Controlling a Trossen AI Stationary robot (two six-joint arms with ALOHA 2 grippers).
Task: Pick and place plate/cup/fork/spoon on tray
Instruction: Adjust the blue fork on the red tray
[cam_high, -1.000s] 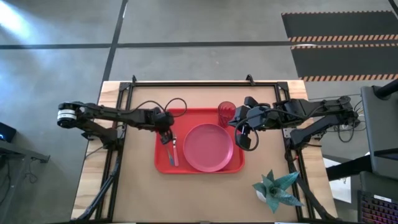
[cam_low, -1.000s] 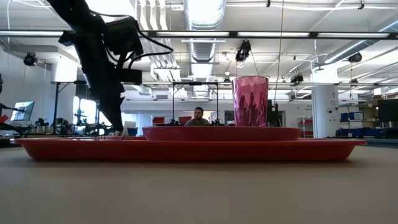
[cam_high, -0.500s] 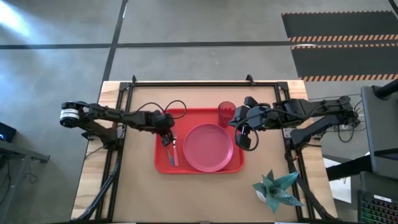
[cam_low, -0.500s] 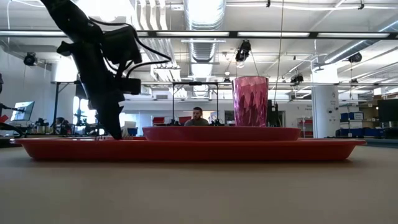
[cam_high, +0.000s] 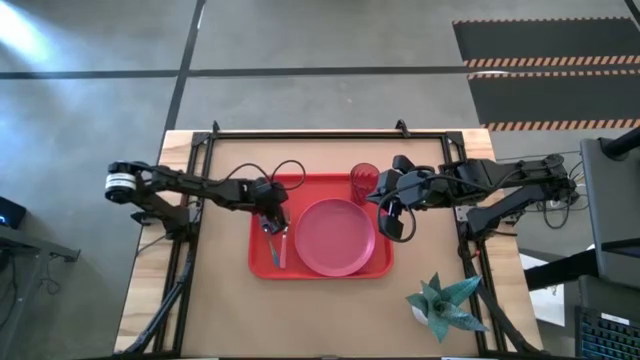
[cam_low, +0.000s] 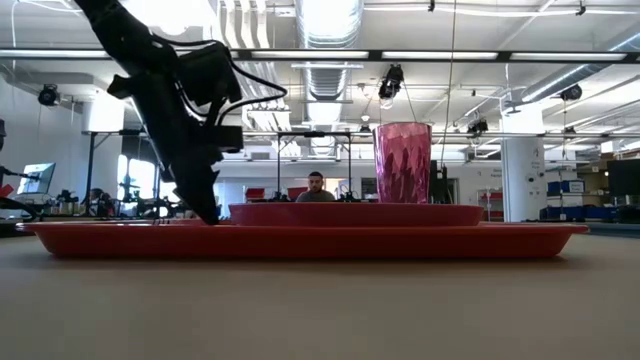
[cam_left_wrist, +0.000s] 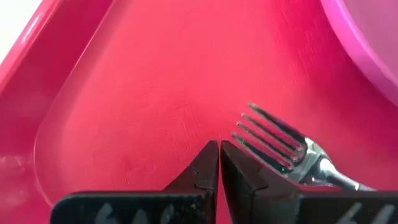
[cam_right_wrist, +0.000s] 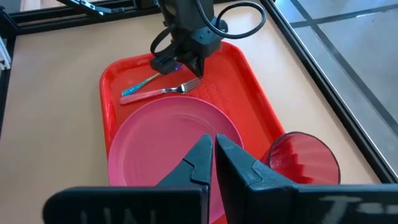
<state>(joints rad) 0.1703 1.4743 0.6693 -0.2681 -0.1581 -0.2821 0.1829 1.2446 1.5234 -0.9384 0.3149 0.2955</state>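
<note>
Plate, fork, cup on tray; right tool closed above plate.

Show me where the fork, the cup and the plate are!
fork (cam_left_wrist: 273, 138): left wrist view, on its metal tines.
cup (cam_low: 402, 162): low view, on its ribbed side.
plate (cam_high: 335, 236): high view, on its flat middle.

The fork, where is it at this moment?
In the high view the fork lies on the tray's left part, beside the plate, under the shut left claw.

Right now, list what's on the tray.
On the tray: plate, cup, fork and spoon; the left gripper hides the spoon's head.
</note>
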